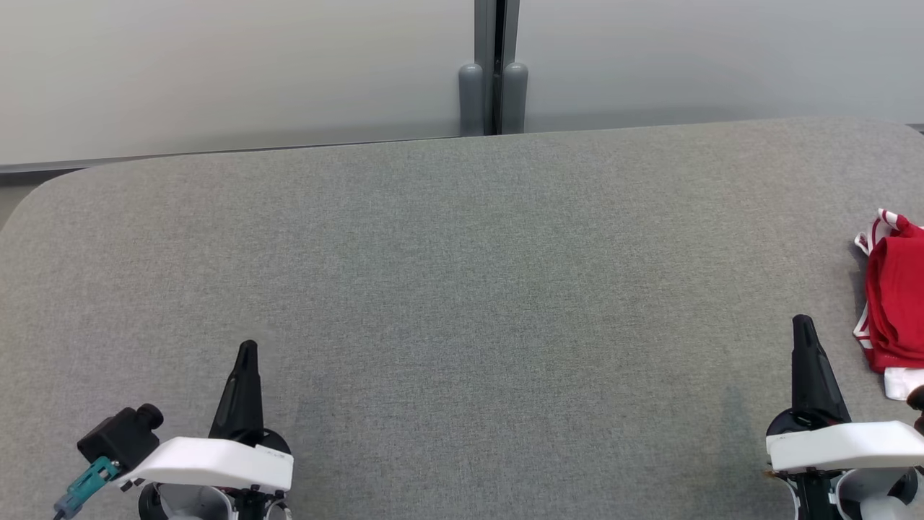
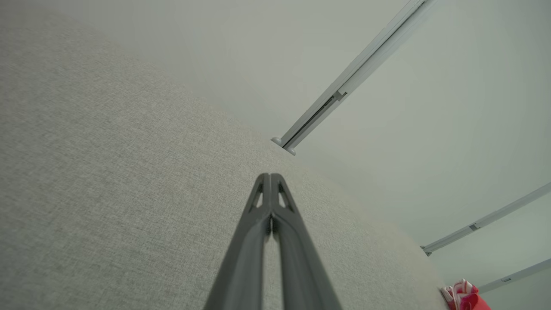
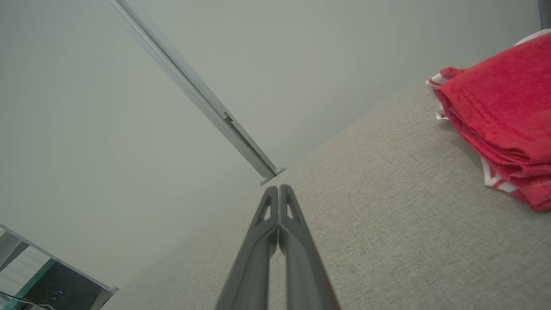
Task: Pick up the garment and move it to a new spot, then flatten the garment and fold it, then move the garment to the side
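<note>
At the far right of the grey table (image 1: 447,274) lies the garment (image 1: 895,303), red with white trim, bunched into several soft layers and cut off by the edge of the head view, so its full extent cannot be told. The right wrist view shows stacked red folds with a white striped edge peeking out beneath.

The likely trouble starts with those layers. A pinch that takes only the top fold would probably pull the bundle open unevenly and drag the rest across the cloth surface. A low, sideways approach might shove the pile further right, where the table's edge is out of sight. Neither pincer could take hold as it stands, since both would first have to open.

The right pincer (image 1: 803,325) sits near the garment's left side without touching it. Its two dark fingers are pressed together, holding nothing, and point away across the table. The left pincer (image 1: 247,348) is well apart at the lower left, likewise closed tip to tip and empty, also pointing forward.
</note>
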